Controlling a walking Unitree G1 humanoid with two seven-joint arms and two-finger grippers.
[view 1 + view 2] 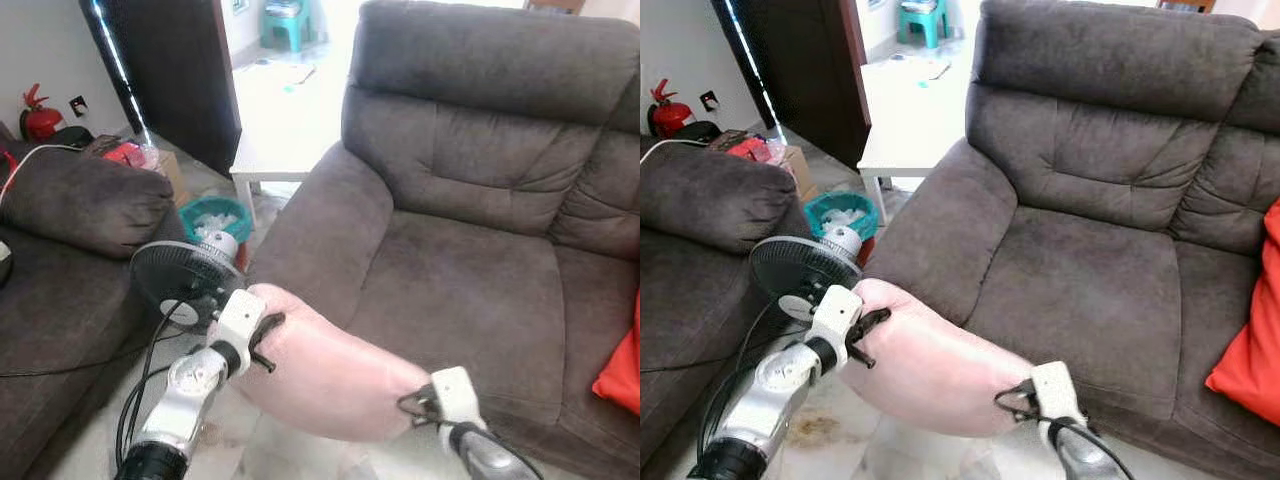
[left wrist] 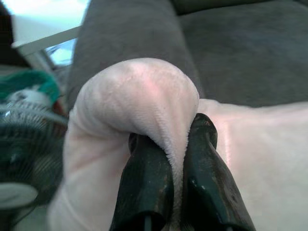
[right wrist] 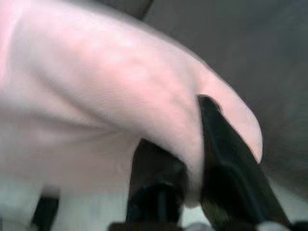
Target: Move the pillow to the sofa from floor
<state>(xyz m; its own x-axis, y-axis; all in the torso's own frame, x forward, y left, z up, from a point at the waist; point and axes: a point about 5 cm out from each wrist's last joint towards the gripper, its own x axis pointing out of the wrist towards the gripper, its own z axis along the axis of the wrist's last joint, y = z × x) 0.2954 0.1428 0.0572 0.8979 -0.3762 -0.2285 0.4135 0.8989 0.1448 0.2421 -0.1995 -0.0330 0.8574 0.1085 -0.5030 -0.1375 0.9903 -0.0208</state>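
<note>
Together, two claws, left claw (image 1: 268, 343) and right claw (image 1: 412, 402), pinch one pillow (image 1: 330, 370); one sofa (image 1: 470, 280) ahead.

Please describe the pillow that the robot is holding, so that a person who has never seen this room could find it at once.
Look at the big dark grey sofa and go down to the front edge of its seat. There the pillow hangs off the floor, pinched at one end by the left gripper and at the other by the right gripper. It is pale pink and plush, unlike the orange-red cushion on the seat.
</note>
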